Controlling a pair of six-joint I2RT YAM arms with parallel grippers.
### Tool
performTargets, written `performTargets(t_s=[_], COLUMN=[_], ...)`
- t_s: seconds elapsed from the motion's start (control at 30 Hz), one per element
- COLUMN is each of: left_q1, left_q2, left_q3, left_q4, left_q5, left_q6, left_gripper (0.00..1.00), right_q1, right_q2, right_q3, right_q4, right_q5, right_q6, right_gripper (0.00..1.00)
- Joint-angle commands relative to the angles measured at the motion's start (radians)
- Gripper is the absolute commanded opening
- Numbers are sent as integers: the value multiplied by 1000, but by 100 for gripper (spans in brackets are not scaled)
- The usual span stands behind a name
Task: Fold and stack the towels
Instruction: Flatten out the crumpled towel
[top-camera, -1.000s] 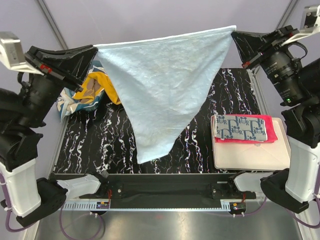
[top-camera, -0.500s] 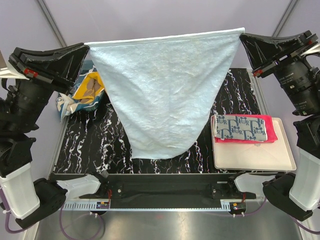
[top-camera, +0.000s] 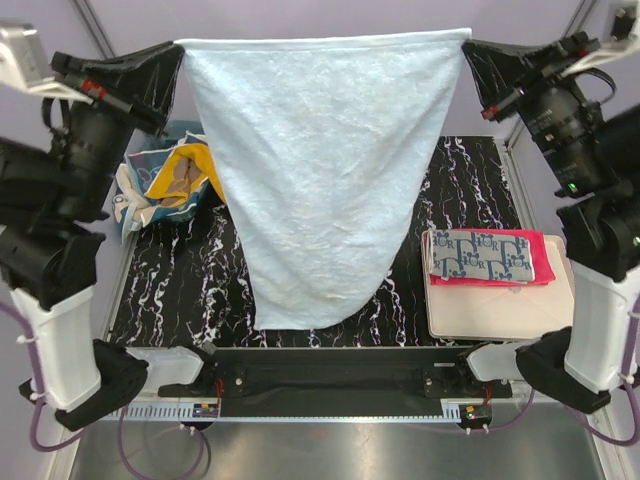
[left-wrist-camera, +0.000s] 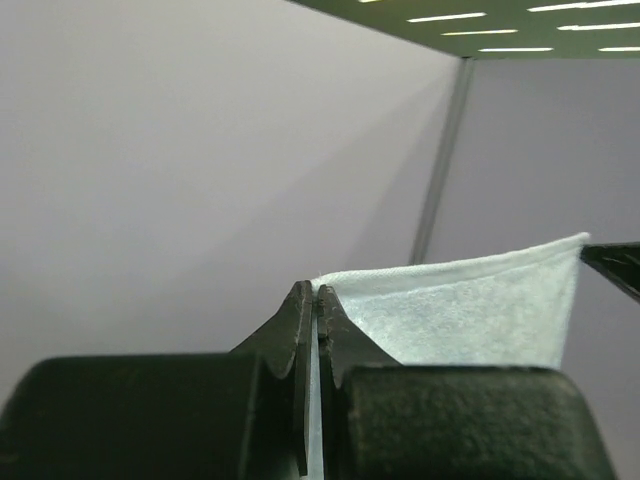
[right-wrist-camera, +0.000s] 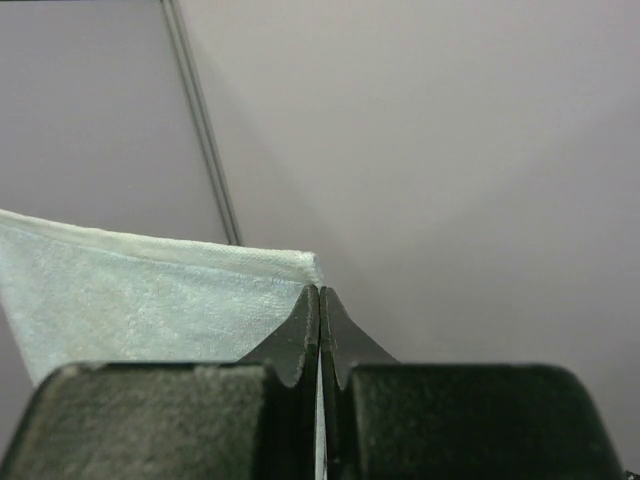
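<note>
A plain light blue towel (top-camera: 320, 170) hangs spread out high above the table, its top edge stretched level between both grippers. My left gripper (top-camera: 178, 48) is shut on its top left corner, seen in the left wrist view (left-wrist-camera: 316, 290) with the towel (left-wrist-camera: 470, 315) running to the right. My right gripper (top-camera: 466, 40) is shut on its top right corner, seen in the right wrist view (right-wrist-camera: 320, 292) with the towel (right-wrist-camera: 150, 305) running to the left. The towel's bottom hangs in a rounded point near the table's front. A grey patterned towel (top-camera: 480, 255) lies folded on a red towel (top-camera: 540, 272).
The folded pair sits on a cream tray (top-camera: 510, 315) at the right. A translucent teal basket (top-camera: 140, 195) at the back left holds an orange towel (top-camera: 185, 175) and other cloth. The black marbled table (top-camera: 190, 290) lies below the hanging towel.
Both grippers have lifted and levelled the towel's top edge. The towel now hangs wider and longer, less of a sharp triangle.
</note>
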Motion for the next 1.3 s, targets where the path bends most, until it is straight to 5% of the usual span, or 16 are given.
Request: performTargets(t_s=[0.0,0.23,0.5,0.93,1.27], left_q1=[145,434,515,419,328], left_q2=[66,298,577,187,-111], left_q3=[-29,-184,-46,-463,-574], left_q4=[80,237,301,380,315], left_q5=[19,259,343,345,336], left_q6=[-68,-274,-340,-269,-243], left_gripper=[0,0,0,0,0], right_q1=[-2,-72,-164,-164,-163], right_q2=[89,331,676,296,-66], right_q3=[5,-18,159,-238,-450], right_q4=[44,111,179,286,283], right_q5=[121,146,-11,-66,-140], right_q6=[-64,-68,20,26,77], right_gripper=[0,0,0,0,0])
